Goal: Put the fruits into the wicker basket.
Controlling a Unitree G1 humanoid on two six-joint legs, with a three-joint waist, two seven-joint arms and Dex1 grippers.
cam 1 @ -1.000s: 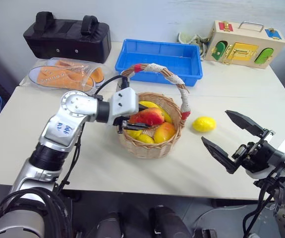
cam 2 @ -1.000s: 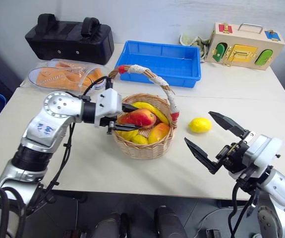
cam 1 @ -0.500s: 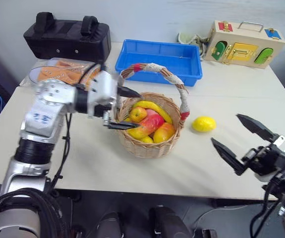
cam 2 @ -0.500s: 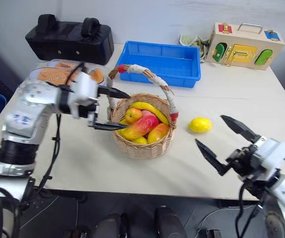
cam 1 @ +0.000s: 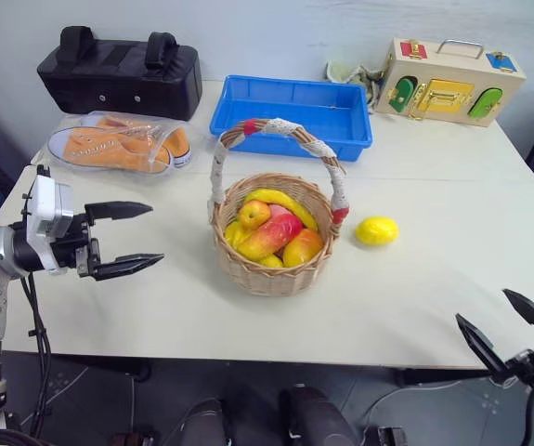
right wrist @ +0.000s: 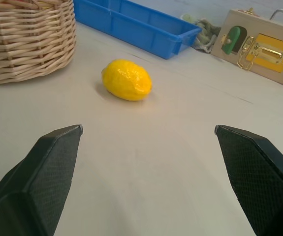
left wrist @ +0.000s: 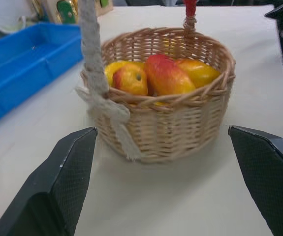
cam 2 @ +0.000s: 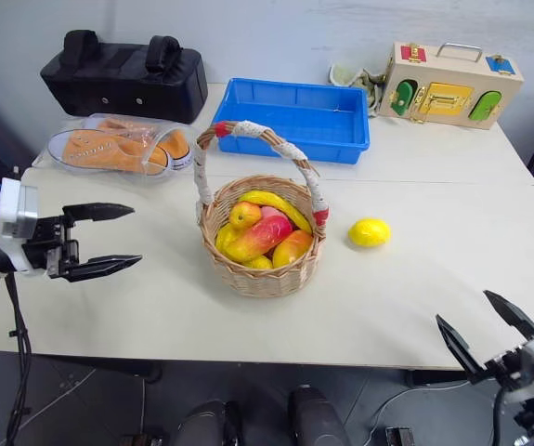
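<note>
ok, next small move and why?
Probably bring the open right tool forward toward the lemon. It is the one fruit lying on the table, right of the wicker basket, and the right wrist view looks straight at it.

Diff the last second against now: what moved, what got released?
The left gripper let go of the red-blushed mango, which now lies in the wicker basket, then pulled back to the robot's left, open and empty. The right gripper, open throughout, dropped back toward the table's near right corner. The lemon stayed on the table beside the basket.
</note>
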